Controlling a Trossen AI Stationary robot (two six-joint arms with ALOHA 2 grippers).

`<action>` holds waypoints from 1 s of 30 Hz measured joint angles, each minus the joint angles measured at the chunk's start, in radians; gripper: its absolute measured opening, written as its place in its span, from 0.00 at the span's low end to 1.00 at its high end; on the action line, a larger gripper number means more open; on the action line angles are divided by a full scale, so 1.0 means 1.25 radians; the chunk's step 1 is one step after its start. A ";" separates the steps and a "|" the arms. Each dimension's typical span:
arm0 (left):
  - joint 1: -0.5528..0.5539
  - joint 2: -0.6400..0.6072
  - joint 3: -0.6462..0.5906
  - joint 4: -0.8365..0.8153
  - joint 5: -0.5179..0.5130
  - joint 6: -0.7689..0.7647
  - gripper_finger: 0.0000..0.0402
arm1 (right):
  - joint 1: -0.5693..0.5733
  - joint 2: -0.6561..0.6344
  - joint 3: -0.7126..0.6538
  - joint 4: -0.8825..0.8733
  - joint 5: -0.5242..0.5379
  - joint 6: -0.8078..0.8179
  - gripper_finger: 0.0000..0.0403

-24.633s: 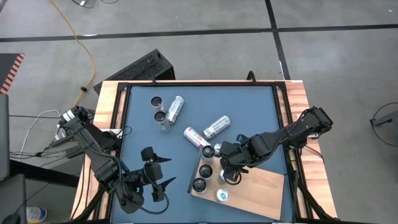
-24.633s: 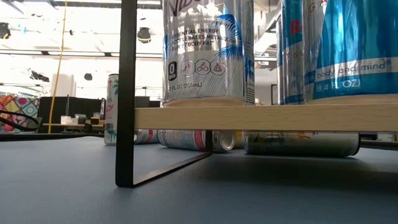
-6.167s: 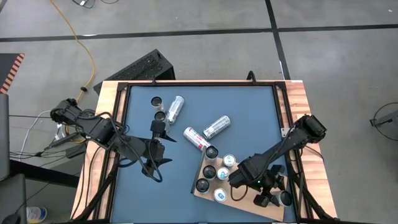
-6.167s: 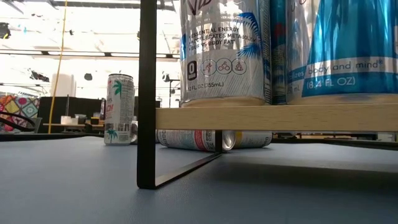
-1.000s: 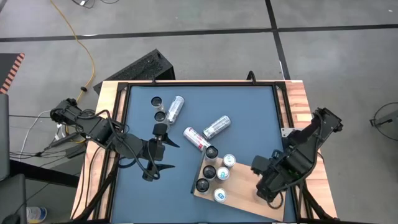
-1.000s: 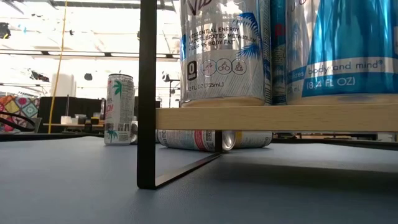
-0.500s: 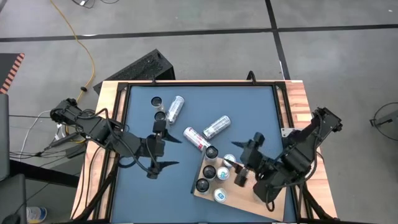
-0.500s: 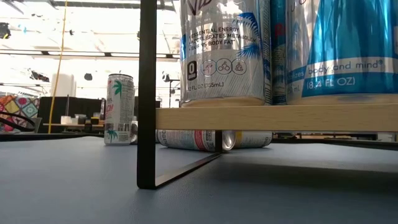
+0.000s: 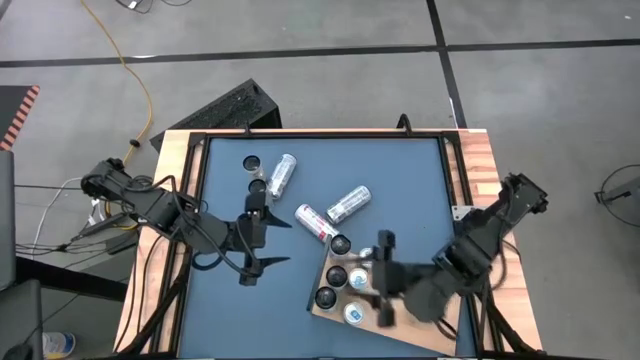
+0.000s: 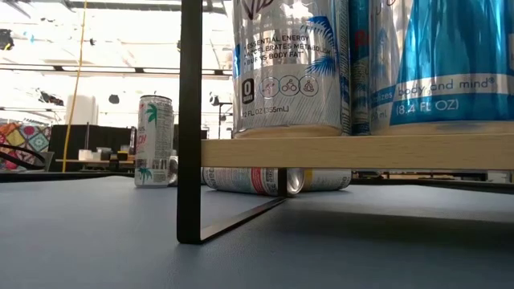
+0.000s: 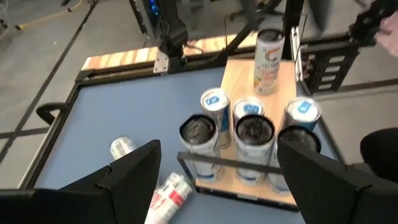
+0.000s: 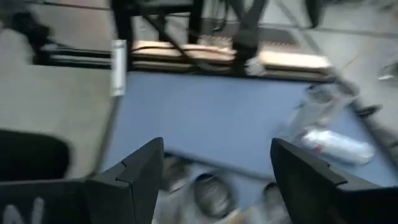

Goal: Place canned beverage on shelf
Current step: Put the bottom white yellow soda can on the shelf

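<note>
The right tool [image 9: 384,280] hangs over the shelf [image 9: 420,320], just beside the cluster of upright cans, its fingers [image 12: 134,180] spread wide and holding nothing. In the right wrist view the picture is smeared; blurred can tops show below the fingers, and lying cans show farther off on the blue worktop [image 12: 217,124].

The left tool [image 9: 258,240] sits over the bare blue worktop [image 9: 240,310], left of the shelf and well apart from it. Its fingers [image 11: 134,171] are also wide, with nothing between them. Past them, the left wrist view shows the shelf [image 11: 245,81] carrying a group of upright cans: three dark-topped cans [image 11: 255,134] near the black wire edge, three blue-topped cans [image 11: 213,99] behind them, and one white can with coloured print [image 11: 268,61] standing alone farther along the board.

Seen from above, the shelf lies at the worktop's near right corner, turned at an angle. Two cans [image 9: 318,222] lie on their sides on the worktop just beyond it, and another lying can [image 9: 283,172] rests near two upright ones [image 9: 251,163] toward the far left.

The low view shows the wooden board [image 10: 353,151] raised on a black frame [image 10: 189,120], with cans [image 10: 289,64] standing on it and a lying can [image 10: 245,181] beyond, under the board's line.
</note>
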 joint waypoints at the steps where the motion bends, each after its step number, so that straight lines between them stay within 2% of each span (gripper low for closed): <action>1: 0.000 0.000 -0.006 0.000 -0.002 0.001 0.77 | 0.016 -0.001 0.000 -0.016 0.003 0.028 0.69; 4: 0.000 0.001 -0.009 -0.005 -0.002 -0.001 0.77 | 0.068 -0.020 0.000 -0.130 0.018 0.139 0.69; 7: 0.000 0.000 -0.009 0.000 -0.003 -0.007 0.77 | 0.105 -0.038 0.002 -0.303 -0.001 0.364 0.69; 10: 0.000 0.000 -0.009 0.004 -0.004 -0.007 0.77 | 0.144 -0.037 0.000 -0.480 -0.054 0.571 0.69; 14: 0.000 0.000 -0.009 0.003 -0.004 -0.006 0.77 | 0.171 -0.037 0.000 -0.612 -0.155 0.743 0.69; 18: 0.000 0.000 -0.009 0.004 -0.005 0.011 0.77 | 0.182 -0.037 0.000 -0.655 -0.286 0.822 0.69; 21: 0.000 0.000 -0.009 0.004 -0.005 0.015 0.77 | 0.183 -0.037 0.000 -0.649 -0.335 0.849 0.69; 30: 0.000 0.000 -0.009 0.003 -0.005 0.024 0.77 | 0.174 -0.037 0.000 -0.642 -0.401 0.874 0.69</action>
